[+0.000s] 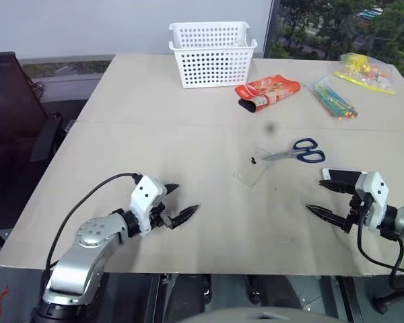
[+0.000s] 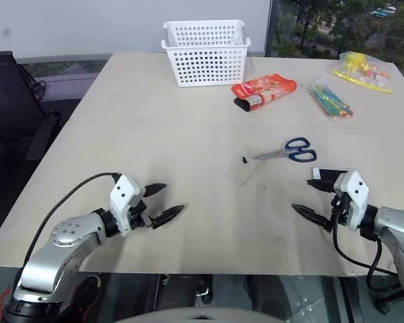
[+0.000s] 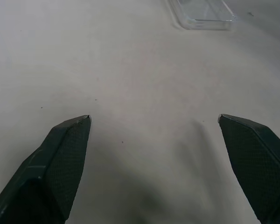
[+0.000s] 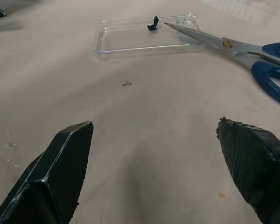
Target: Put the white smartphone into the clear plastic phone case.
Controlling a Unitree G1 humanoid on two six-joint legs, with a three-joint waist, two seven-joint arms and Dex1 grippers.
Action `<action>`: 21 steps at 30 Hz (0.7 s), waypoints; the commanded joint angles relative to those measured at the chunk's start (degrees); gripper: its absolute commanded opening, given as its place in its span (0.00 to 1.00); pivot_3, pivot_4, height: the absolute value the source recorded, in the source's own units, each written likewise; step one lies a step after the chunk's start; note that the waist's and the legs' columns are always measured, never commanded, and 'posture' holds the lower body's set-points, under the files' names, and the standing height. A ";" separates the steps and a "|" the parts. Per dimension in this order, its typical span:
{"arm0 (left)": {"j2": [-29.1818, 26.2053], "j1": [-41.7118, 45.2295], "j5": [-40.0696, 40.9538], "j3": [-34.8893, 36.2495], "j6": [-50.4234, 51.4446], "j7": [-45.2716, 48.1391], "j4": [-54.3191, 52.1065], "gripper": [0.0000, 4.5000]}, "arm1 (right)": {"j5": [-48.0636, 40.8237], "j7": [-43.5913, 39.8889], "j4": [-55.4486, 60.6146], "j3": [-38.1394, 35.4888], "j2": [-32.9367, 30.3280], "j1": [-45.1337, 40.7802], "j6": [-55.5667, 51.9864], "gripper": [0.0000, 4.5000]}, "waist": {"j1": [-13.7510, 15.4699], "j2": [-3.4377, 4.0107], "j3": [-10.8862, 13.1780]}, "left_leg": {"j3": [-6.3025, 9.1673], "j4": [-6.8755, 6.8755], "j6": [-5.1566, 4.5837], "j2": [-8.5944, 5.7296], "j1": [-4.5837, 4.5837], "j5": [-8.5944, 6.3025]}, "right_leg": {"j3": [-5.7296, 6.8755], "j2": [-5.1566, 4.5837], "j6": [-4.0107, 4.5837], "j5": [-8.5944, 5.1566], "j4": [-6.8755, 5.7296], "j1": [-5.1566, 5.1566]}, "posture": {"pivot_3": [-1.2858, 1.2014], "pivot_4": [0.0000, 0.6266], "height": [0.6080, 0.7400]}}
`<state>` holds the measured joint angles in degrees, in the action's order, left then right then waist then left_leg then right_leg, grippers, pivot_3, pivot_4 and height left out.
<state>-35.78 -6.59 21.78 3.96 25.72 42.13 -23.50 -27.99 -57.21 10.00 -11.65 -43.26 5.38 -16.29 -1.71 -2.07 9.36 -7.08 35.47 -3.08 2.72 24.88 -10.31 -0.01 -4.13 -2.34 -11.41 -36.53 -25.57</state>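
The clear plastic phone case (image 1: 255,167) lies flat in the middle of the table, a small dark spot at its far end; it also shows in the wrist views as the case (image 3: 203,14) and the case (image 4: 144,35). The white smartphone (image 1: 339,175) lies at the right, partly hidden behind my right gripper (image 1: 316,196). That gripper is open and holds nothing, pointing towards the case. My left gripper (image 1: 182,200) hovers open and empty near the front left, well short of the case.
Blue-handled scissors (image 1: 300,152) lie with their tips touching the case's far end. Further back stand a white basket (image 1: 212,54), a red pouch (image 1: 269,92) and two zip bags (image 1: 333,98) of coloured items. A dark chair (image 1: 13,114) stands left of the table.
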 commanded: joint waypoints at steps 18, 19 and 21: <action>0.43 0.41 1.27 0.66 -1.23 1.78 -0.09 0.99 | 1.37 2.87 0.91 -1.33 3.35 0.10 3.33 1.00 | 1.03 0.01 -0.01 | 0.06 0.01 0.00 0.00 0.03 0.00 | 0.12 -0.02 -0.05 -0.03 0.12 0.07 | 0.52 0.24 1.00; 0.34 0.35 1.24 0.71 -1.25 1.78 -0.35 0.99 | 1.72 3.61 0.67 -1.06 3.71 -1.15 3.50 1.00 | 0.95 0.01 -0.01 | 0.07 0.01 0.00 0.00 0.03 0.00 | 0.13 -0.01 -0.05 -0.02 0.12 0.07 | 0.52 0.24 1.00; 0.12 0.69 1.28 0.76 -1.16 1.83 -0.82 0.99 | 3.05 5.32 -0.21 -0.18 4.49 -4.02 3.65 1.00 | 0.87 0.01 -0.01 | 0.07 0.01 0.00 0.00 0.03 0.00 | 0.12 0.00 -0.05 -0.02 0.12 0.07 | 0.52 0.24 1.00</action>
<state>-35.44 -6.56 22.31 4.00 25.47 43.58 -22.70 -25.55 -53.30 9.78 -11.57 -38.99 3.26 -13.90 -0.84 -2.06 9.36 -7.01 35.49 -3.08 2.72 24.91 -10.31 0.11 -4.12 -2.40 -11.43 -36.42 -25.49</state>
